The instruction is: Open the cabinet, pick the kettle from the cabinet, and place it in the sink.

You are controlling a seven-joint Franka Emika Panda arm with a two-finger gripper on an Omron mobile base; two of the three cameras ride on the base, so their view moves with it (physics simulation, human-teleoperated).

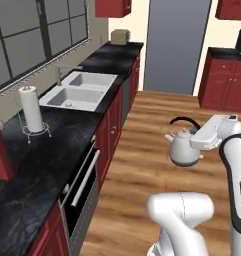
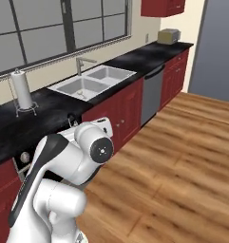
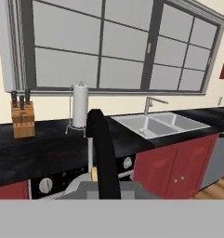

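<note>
Rounded silver kettle [image 1: 184, 146], thin black arched handle clamped by fingers [image 3: 94, 174].

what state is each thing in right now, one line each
kettle: upright, held in the air over the wood floor, clear of the counter
gripper: shut on the kettle handle
sink: both bowls look empty
faucet: no water running
paper towel roll: upright on its stand on the counter
oven door: closed
knife block: upright on the counter, knives in it
</note>
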